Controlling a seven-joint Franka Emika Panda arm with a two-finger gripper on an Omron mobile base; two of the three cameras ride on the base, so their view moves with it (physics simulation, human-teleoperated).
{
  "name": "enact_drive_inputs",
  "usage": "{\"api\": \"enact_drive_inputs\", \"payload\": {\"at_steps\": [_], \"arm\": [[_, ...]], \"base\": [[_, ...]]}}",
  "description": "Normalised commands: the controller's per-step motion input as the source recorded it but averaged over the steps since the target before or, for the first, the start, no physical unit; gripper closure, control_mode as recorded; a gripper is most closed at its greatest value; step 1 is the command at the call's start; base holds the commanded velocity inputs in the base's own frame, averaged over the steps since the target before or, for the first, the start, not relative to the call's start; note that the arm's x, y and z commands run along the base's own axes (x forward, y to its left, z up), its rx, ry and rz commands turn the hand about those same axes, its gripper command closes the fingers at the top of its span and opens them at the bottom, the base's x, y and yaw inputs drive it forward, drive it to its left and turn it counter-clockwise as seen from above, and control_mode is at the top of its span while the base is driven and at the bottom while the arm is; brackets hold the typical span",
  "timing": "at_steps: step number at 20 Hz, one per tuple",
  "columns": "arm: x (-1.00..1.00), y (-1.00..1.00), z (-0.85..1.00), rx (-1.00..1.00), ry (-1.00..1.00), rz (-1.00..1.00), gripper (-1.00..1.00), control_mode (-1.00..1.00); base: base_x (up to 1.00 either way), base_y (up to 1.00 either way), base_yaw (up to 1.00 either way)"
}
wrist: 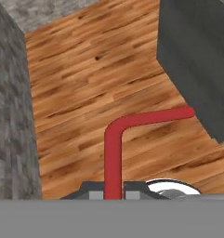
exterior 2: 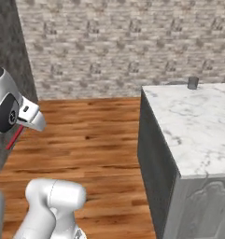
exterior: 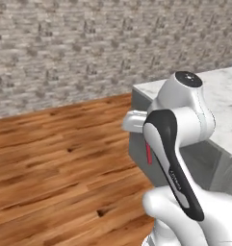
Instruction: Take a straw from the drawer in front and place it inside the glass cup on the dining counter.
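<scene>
My gripper [wrist: 113,189] is shut on the red straw [wrist: 114,148], which rises from between the fingers and bends sideways over the wooden floor. From the right base the straw [exterior 2: 14,137] slants down-left out of the hand, well left of the dining counter [exterior 2: 193,126]. The left base view has the straw [exterior: 148,153] poking out beside my forearm, close to the dining counter's [exterior: 223,96] corner. The small grey glass cup [exterior 2: 193,82] stands at the counter's far edge, a long way from the gripper. The drawer is out of view.
Wooden floor [exterior 2: 95,140] lies between me and the brick wall [exterior 2: 114,46]. The island's dark grey side [exterior 2: 153,158] rises on the right. A dark grey brick wall stands at the left, beyond the floor.
</scene>
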Motion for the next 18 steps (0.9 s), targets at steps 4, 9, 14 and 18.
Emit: {"api": "enact_drive_inputs", "payload": {"at_steps": [4,9,14,18], "arm": [[0.00,0.00,0.00,0.00,0.00,0.00,1.00,1.00],[0.00,0.00,0.00,0.00,0.00,0.00,1.00,1.00],[0.00,0.00,0.00,0.00,0.00,0.00,1.00,1.00],[0.00,0.00,0.00,0.00,0.00,0.00,1.00,1.00]], "base": [[0.43,0.84,-0.59],[0.44,0.77,-0.61],[0.52,0.82,-0.61],[0.59,0.86,-0.60]]}}
